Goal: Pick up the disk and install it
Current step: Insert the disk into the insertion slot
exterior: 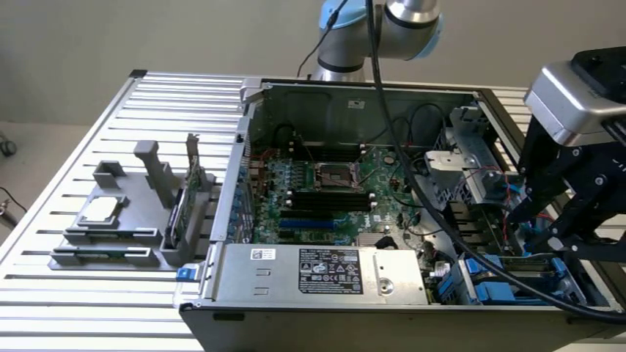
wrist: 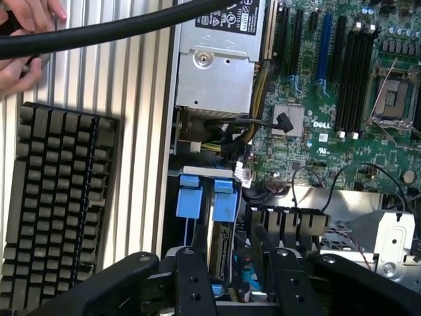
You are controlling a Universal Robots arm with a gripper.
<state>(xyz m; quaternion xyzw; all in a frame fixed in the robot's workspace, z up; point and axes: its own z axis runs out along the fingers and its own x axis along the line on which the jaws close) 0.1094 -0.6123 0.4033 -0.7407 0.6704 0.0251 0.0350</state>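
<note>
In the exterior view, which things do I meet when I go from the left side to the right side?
From the left: small square chip on the grey stand → upright circuit card → green motherboard inside the open computer case → black gripper.

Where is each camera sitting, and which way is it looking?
Exterior view: off the arm, up high, looking down into the open computer case; the robot arm and gripper show.
Wrist view: on the wrist, looking down past the gripper at blue drive carriers; a person's hand and a keyboard also show.
Shared: the power supply and the motherboard.
</note>
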